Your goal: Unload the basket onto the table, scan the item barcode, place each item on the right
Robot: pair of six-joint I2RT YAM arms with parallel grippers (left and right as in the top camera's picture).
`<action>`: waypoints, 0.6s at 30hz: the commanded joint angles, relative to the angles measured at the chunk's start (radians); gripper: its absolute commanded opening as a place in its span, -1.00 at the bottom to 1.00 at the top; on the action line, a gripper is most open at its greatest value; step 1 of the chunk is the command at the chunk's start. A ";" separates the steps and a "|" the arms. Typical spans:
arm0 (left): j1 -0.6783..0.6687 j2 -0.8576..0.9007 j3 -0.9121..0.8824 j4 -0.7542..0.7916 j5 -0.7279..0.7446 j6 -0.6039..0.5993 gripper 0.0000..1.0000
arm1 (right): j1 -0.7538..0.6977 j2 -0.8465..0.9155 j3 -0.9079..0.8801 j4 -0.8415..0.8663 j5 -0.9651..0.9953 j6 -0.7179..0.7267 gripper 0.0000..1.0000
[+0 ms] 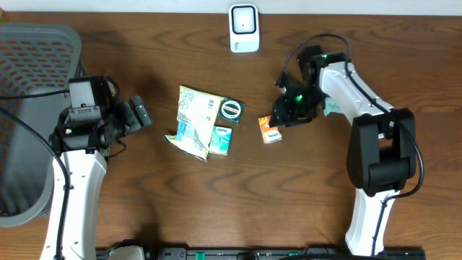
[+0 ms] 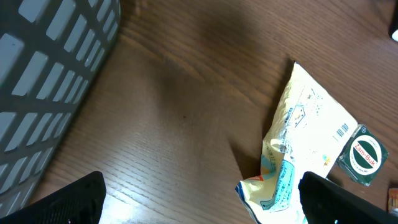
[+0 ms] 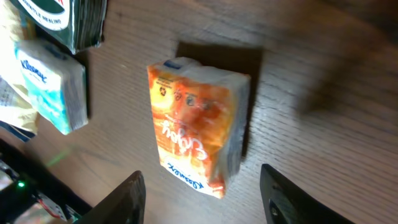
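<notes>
An orange Kleenex tissue pack lies flat on the wooden table, also seen from above as the orange pack. My right gripper is open just over it, one finger on each side of its near end, with a gap to both. A white barcode scanner stands at the table's far edge. My left gripper is open and empty over bare wood, left of a yellow-white bag that shows a small barcode. From above, the left gripper sits well left of the pile.
A green Zam-Buk tin and a blue tissue pack rest against the bag, just left of the orange pack. A grey mesh basket fills the left edge. The right gripper stands beside the orange pack.
</notes>
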 commanded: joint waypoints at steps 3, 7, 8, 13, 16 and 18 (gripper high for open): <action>0.003 0.002 0.001 -0.002 0.002 -0.002 0.96 | 0.011 0.008 -0.034 0.013 0.066 0.036 -0.09; 0.003 0.002 0.001 -0.002 0.002 -0.002 0.95 | 0.013 0.008 -0.066 0.034 0.053 0.036 -0.17; 0.003 0.002 0.001 -0.002 0.002 -0.002 0.95 | 0.015 0.008 -0.079 0.043 0.043 0.035 -0.17; 0.003 0.002 0.001 -0.002 0.002 -0.002 0.95 | 0.032 0.008 -0.121 0.083 0.025 0.035 -0.18; 0.003 0.002 0.001 -0.002 0.002 -0.002 0.96 | 0.043 0.008 -0.129 0.095 0.026 0.035 -0.18; 0.003 0.002 0.001 -0.002 0.002 -0.002 0.96 | 0.047 0.008 -0.132 0.109 0.026 0.036 -0.24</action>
